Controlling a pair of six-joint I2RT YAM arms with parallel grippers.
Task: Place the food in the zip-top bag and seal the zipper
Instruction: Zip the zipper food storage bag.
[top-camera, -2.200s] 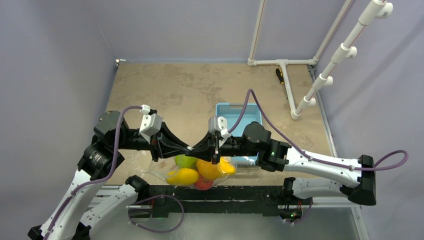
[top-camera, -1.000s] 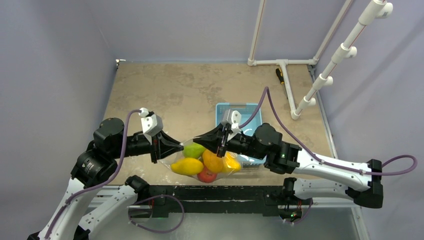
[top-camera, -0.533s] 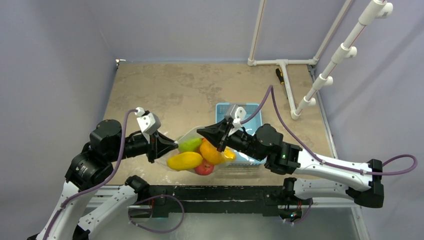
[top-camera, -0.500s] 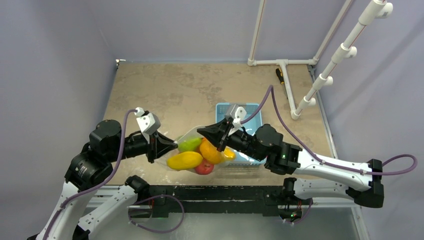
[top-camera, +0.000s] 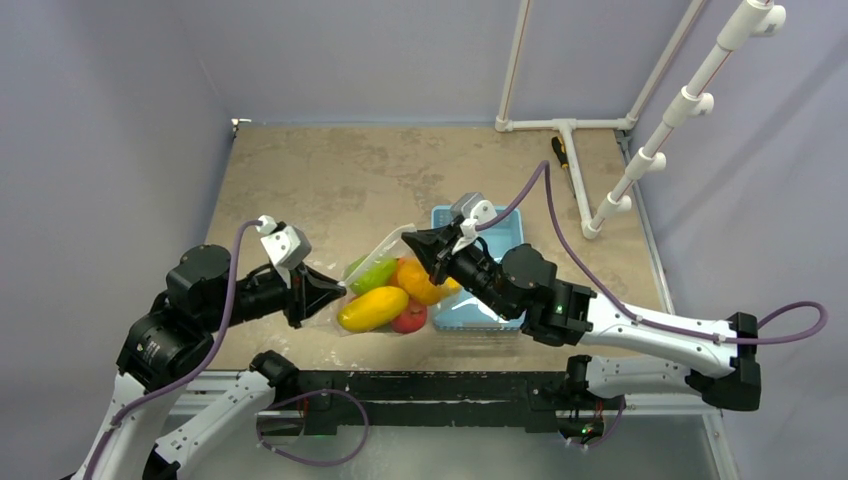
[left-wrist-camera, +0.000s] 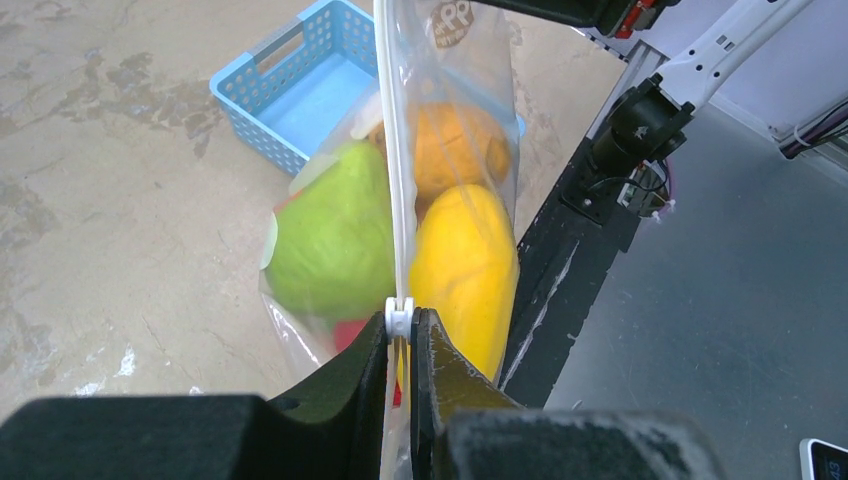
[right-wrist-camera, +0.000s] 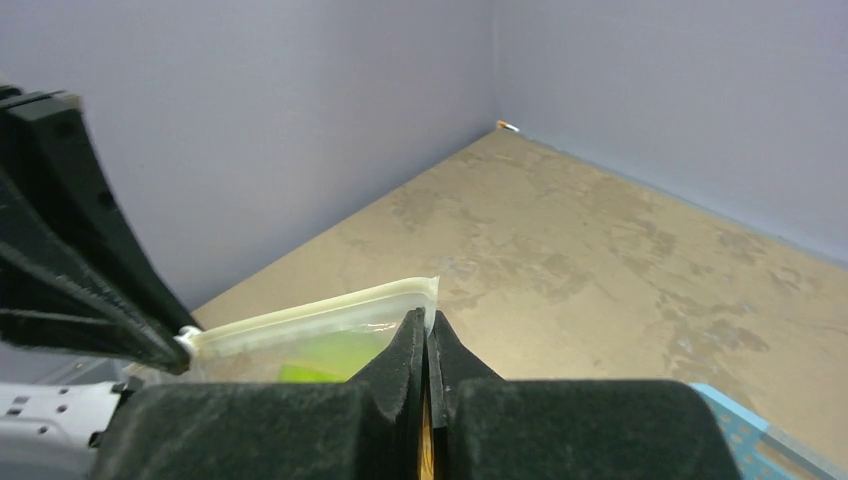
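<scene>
L hand (left-wrist-camera: 400, 335) pinches the zipper's slider, R hand (right-wrist-camera: 428, 325) pinches the far corner. The zip-top bag (left-wrist-camera: 455, 60) is taut btwn them, the slider being pulled along the strip to seal it. Toy fruits (left-wrist-camera: 335, 240) are inside, near the blue basket (left-wrist-camera: 300, 90).

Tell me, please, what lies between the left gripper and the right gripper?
The zipper of the zip-top bag runs from left gripper to right gripper, the food in the bag beneath it; the left wrist view shows it best.

Four fruits (top-camera: 372, 308) visible, one bag (top-camera: 384, 247), one basket (top-camera: 497, 225).
</scene>
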